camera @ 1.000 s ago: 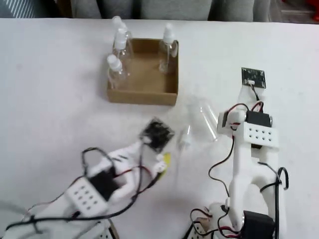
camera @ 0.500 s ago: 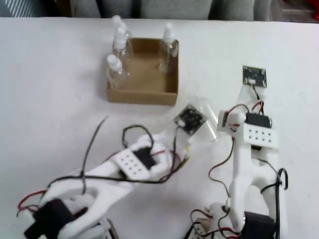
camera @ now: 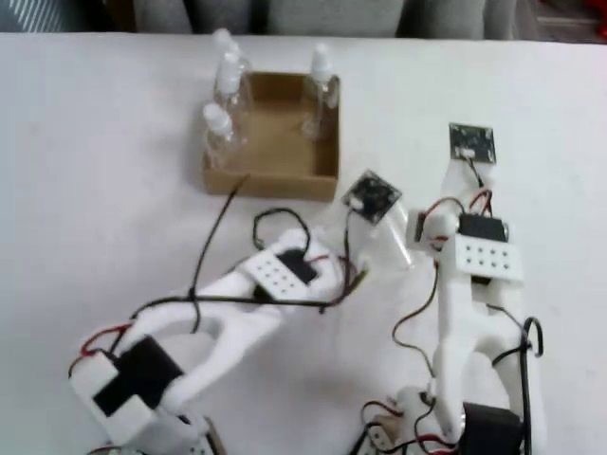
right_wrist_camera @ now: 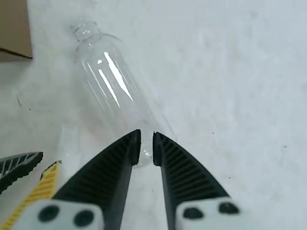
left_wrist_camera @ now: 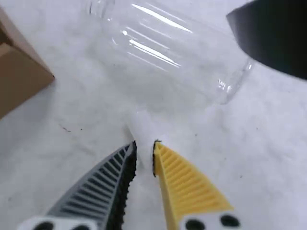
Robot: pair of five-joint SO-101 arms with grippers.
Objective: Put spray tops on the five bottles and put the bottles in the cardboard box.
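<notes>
Trouble can come from the last bottle (camera: 396, 227). It has no top on and lies on its side, just right of the middle of the high view, a bit below the right corner of the cardboard box (camera: 270, 180). It is round and see-through, so I think it can roll away if something bumps it.

The right gripper (right_wrist_camera: 145, 141) has its two black fingers almost together, with just a thin gap and nothing held. Its tips are at the flat end of the bottle. If it pushes in like that, the bottle may slide or spin off. It has to spread wide first to get round the bottle.

The left gripper (left_wrist_camera: 144, 151) has its grey and yellow fingers almost together too. The small white spray top (left_wrist_camera: 141, 127) lies on the white table (camera: 114, 190) right at their tips, near the middle of the left wrist view. I cannot tell if they pinch it. The top is tiny, so the fingers may knock it away or grab it crooked. Then it will not go into the bottle's neck.

The two grippers are very near each other, so they could bump.

In the upper middle of the high view, four bottles (camera: 218, 128) with tops on stand at the box. A careless swing could tip them.
</notes>
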